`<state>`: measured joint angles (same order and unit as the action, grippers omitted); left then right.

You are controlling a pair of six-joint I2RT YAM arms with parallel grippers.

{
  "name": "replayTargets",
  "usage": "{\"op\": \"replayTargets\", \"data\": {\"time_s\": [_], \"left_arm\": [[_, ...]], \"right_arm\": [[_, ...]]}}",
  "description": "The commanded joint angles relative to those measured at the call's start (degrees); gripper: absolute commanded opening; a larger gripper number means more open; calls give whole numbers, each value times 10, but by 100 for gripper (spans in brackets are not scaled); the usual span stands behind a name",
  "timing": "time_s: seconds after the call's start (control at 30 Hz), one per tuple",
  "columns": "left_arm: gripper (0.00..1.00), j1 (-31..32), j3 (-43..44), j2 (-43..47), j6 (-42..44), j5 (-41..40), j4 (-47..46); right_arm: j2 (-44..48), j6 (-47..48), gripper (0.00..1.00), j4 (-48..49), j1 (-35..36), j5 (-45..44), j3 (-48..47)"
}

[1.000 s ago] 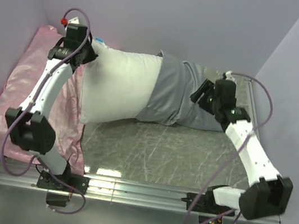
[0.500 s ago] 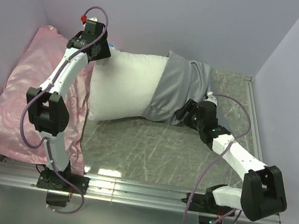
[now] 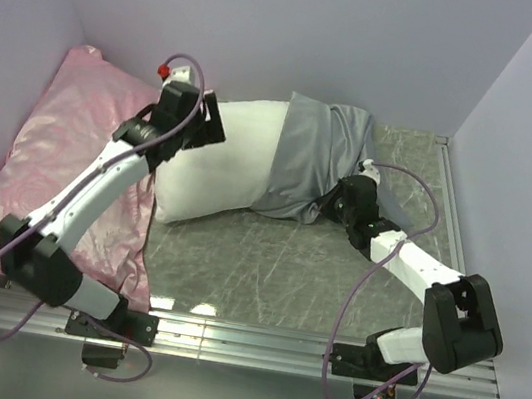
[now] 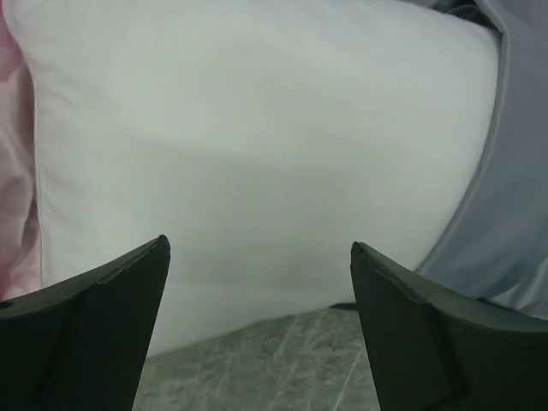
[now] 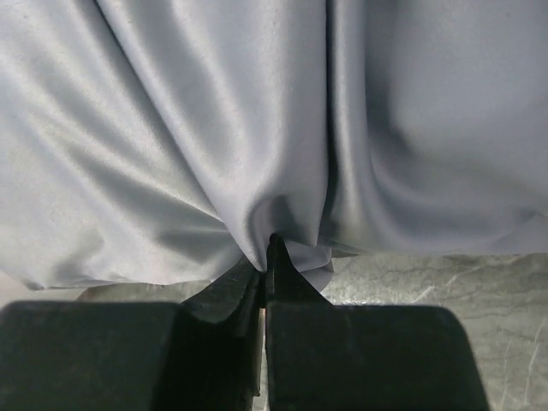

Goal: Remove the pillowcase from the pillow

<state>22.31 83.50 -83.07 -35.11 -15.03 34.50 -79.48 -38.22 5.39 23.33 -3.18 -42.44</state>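
Lying on a marbled table [image 3: 277, 258], pillow [image 3: 220, 157] and pillowcase [image 3: 309, 158]; lilac walls [image 3: 324, 26] around.

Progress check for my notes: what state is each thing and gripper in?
pillowcase: partly off, bunched over the pillow's right end.
pillow: left part bare.
left gripper: open, holding nothing.
right gripper: shut on the pillowcase.
shiny pink cloth: lying flat at the left.

The left arm [image 3: 96, 183] reaches forward with jaws spread wide; the right arm [image 3: 409, 268] has jaws clamped.
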Motion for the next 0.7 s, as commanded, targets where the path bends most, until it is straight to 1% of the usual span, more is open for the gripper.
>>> {"op": "replayTargets", "data": {"time_s": [0.0,0.07,0.13,0.17,0.3,0.33,0.37,0.43,0.47,0.5,0.57,0.63,0.67], "left_arm": [[92,48,-62,52,-48,-63,-42],[94,78,-91,52,-39,-80,-46],[94,92,-102,39,-36,-68,-44],[99,113,-114,35,-25,-71,-52],[99,166,-111,0,-15,-117,-27],[99,180,-109,-7,-14,-144,-20],[99,211,-111,-8,-20,-162,-6],[99,245,-122,-15,-12,-193,-4],[99,272,-124,-23,-2,-229,14],[99,283,-118,-36,-6,-255,41],[99,315,-103,-74,-14,-320,63],[99,329,-94,-91,-4,-337,72],[99,336,-92,-93,2,-340,69]], "right_arm": [[8,5,0,-5,8,-25,-34],[13,9,0,-18,10,-29,-40],[20,13,0,-26,9,-37,-43],[21,15,0,-34,9,-38,-47],[25,17,0,-49,9,-36,-59],[25,19,0,-49,10,-35,-61],[23,20,0,-50,9,-37,-70],[19,24,0,-69,10,-38,-82],[19,26,0,-77,10,-41,-90],[19,25,0,-85,9,-42,-97],[27,31,0,-120,8,-52,-124],[46,37,0,-150,9,-52,-143],[49,40,0,-168,8,-56,-176]]}}
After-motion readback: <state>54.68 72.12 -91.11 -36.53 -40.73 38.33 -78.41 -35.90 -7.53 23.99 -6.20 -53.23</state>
